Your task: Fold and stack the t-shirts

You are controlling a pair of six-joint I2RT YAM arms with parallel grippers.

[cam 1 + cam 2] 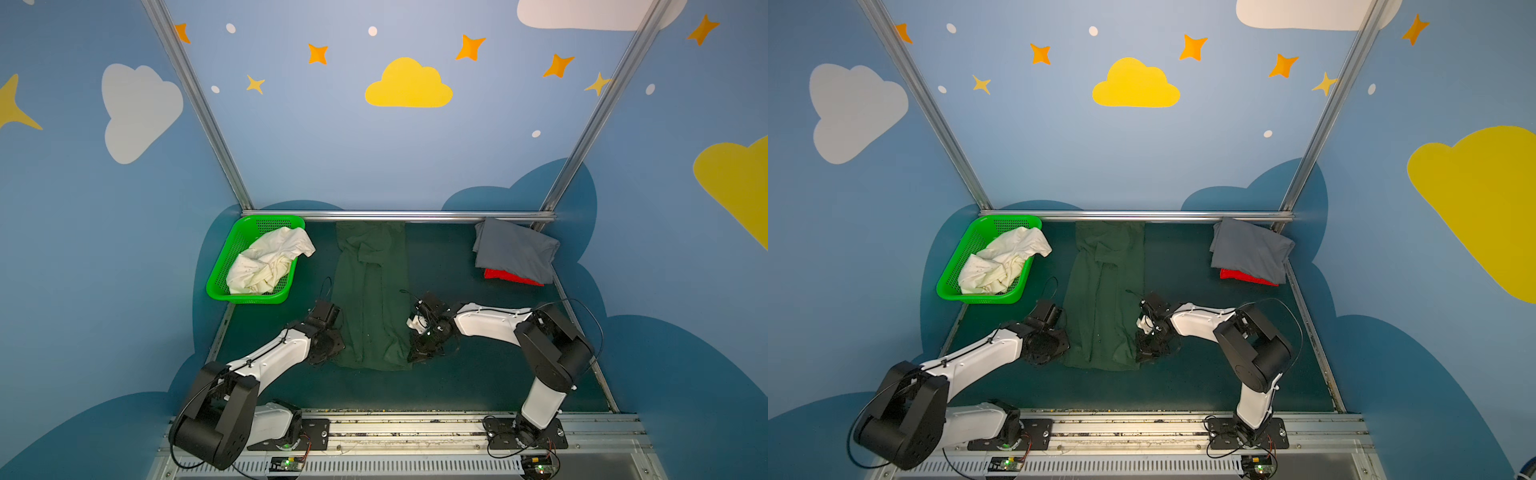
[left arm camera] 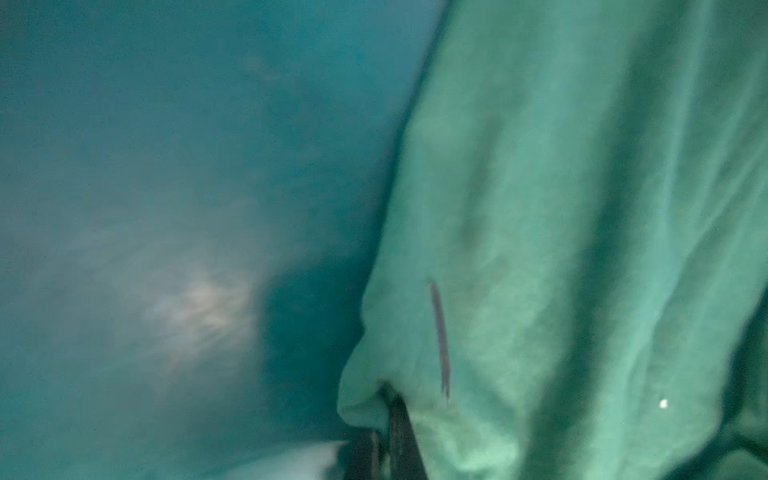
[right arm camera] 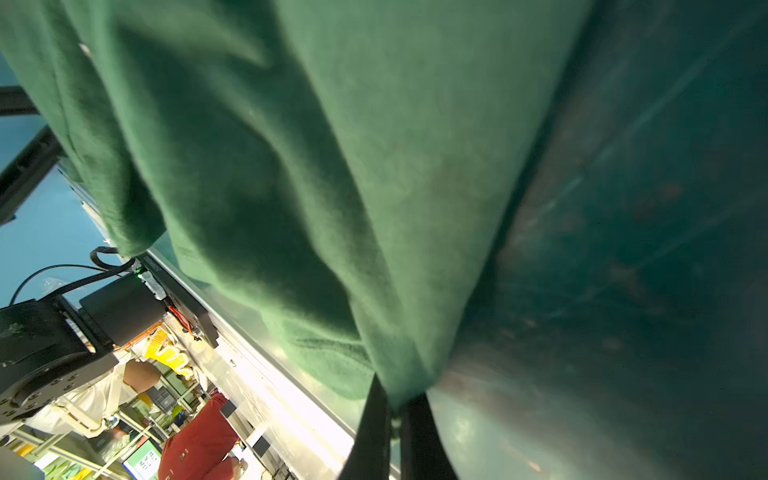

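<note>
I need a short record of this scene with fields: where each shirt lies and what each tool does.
green shirt: narrow strip, mid mat
grey shirt: folded, far right, on red shirt
white shirt: crumpled in basket
left tool: shut on green shirt, near left corner
right tool: shut on green shirt, near right corner

No legible text, brand, number or sign is shown in any view. In the right wrist view, a line of small pale print is seen on a black bar (image 3: pixel 152 268), but it is too blurred to be read. Pale marks on a yellow object (image 3: pixel 166 354) and a code-like pattern on a screen (image 3: pixel 143 461) cannot be made out either.
</note>
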